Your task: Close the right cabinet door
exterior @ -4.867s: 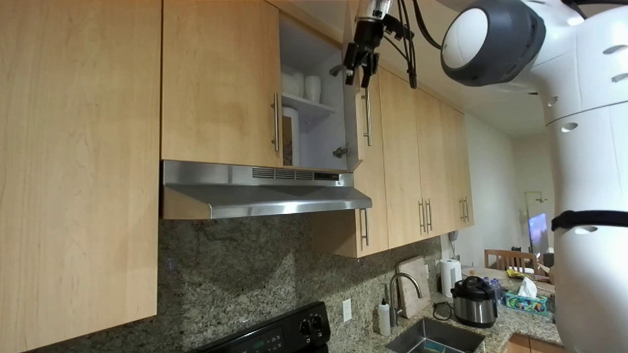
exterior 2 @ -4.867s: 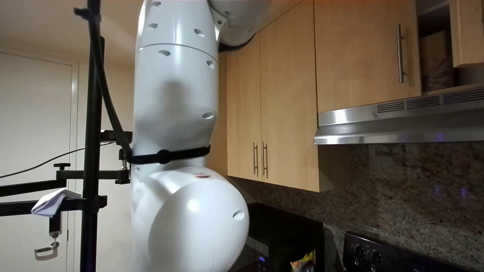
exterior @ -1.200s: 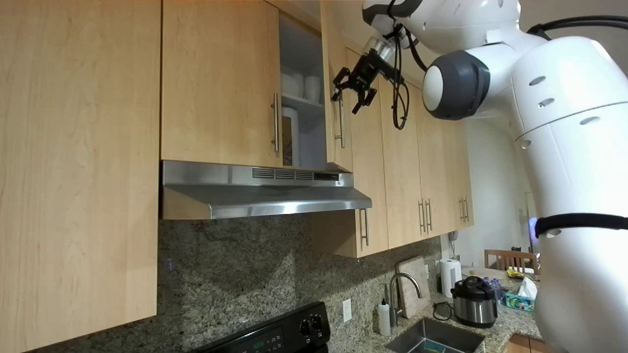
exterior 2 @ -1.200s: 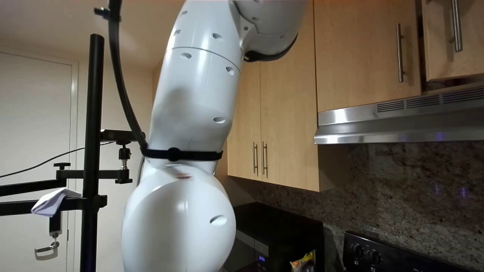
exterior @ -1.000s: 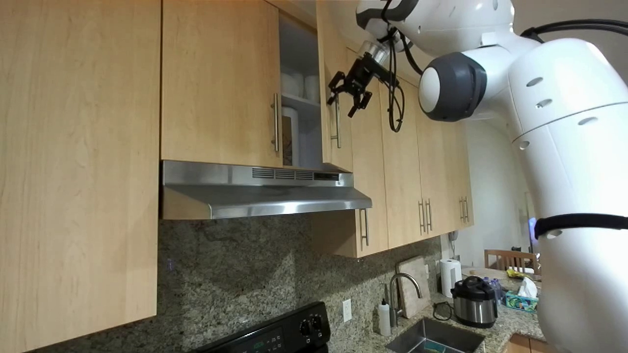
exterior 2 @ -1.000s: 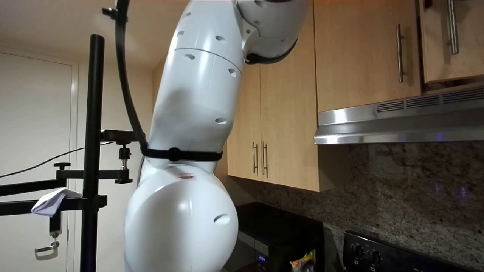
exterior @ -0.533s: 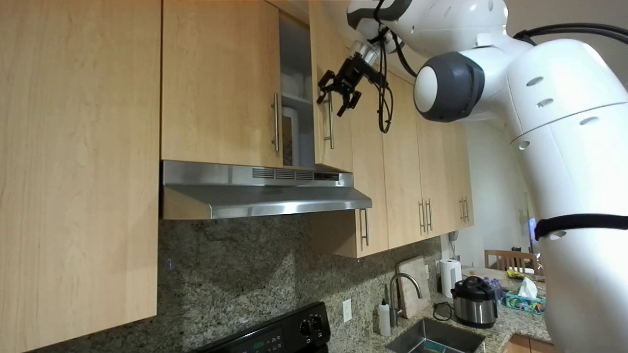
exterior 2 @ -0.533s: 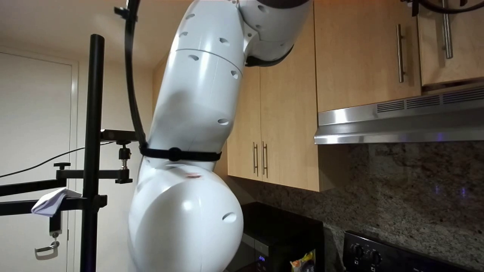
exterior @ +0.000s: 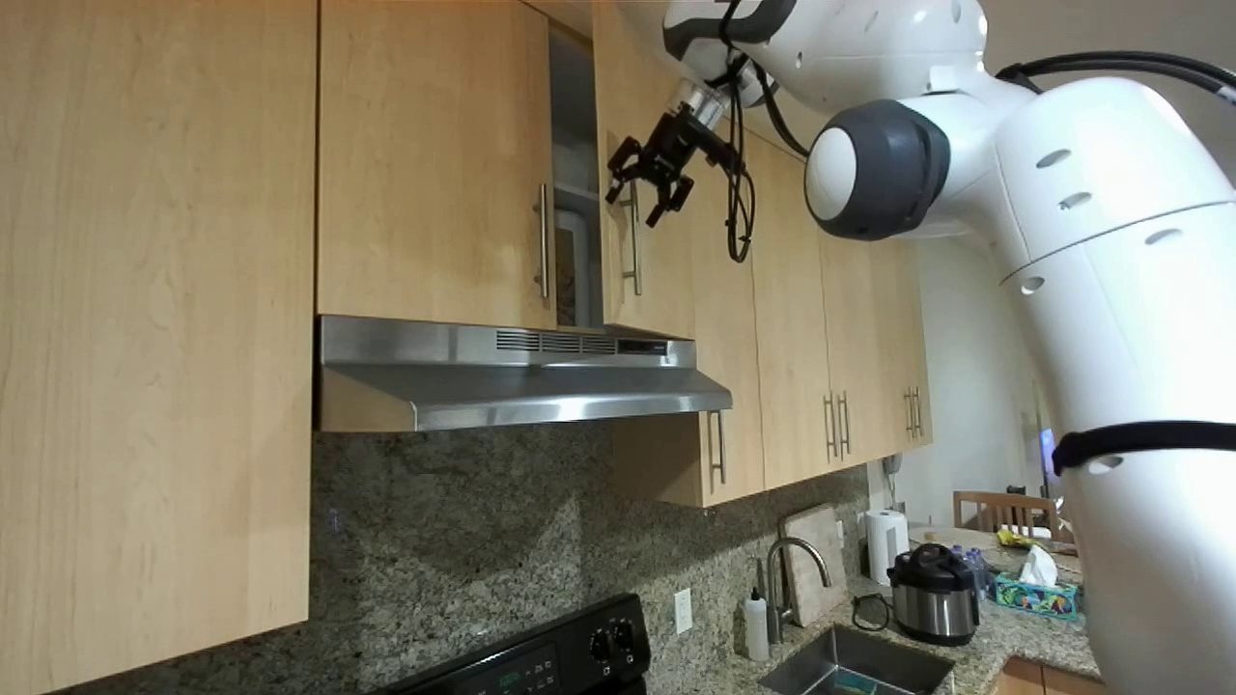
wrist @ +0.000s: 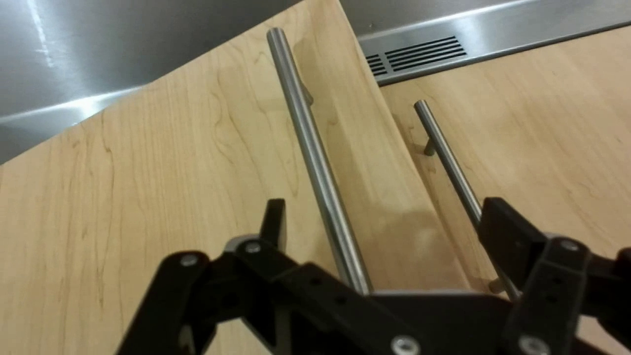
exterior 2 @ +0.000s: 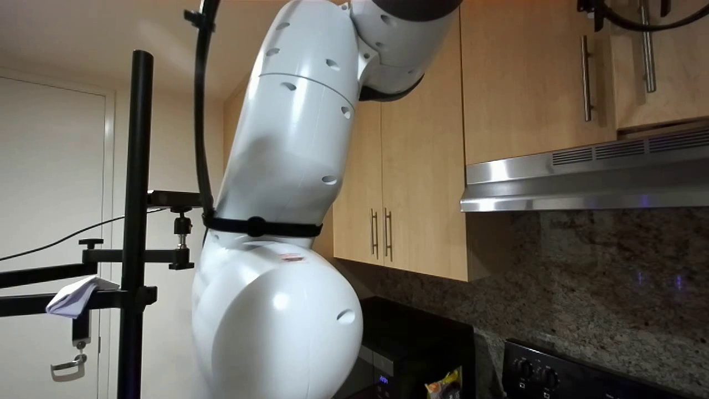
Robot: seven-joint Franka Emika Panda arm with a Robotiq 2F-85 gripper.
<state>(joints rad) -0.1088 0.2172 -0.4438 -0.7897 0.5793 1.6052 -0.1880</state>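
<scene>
Up above the range hood (exterior: 529,389), the right cabinet door (exterior: 664,259) has swung further in, still ajar; the gripper (exterior: 633,208), spread wide, has moved along with it, near its handle (exterior: 634,243).

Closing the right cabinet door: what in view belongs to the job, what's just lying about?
Job: right cabinet door, partly open; its silver bar handle; the hand, open.

Just lying about: electric pressure cooker; tissue box; paper towel roll; cutting board; white bottle.

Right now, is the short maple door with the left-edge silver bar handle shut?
No, partly open: in an exterior view, a gap between this door and its maple twin shows a pale shelf.
</scene>
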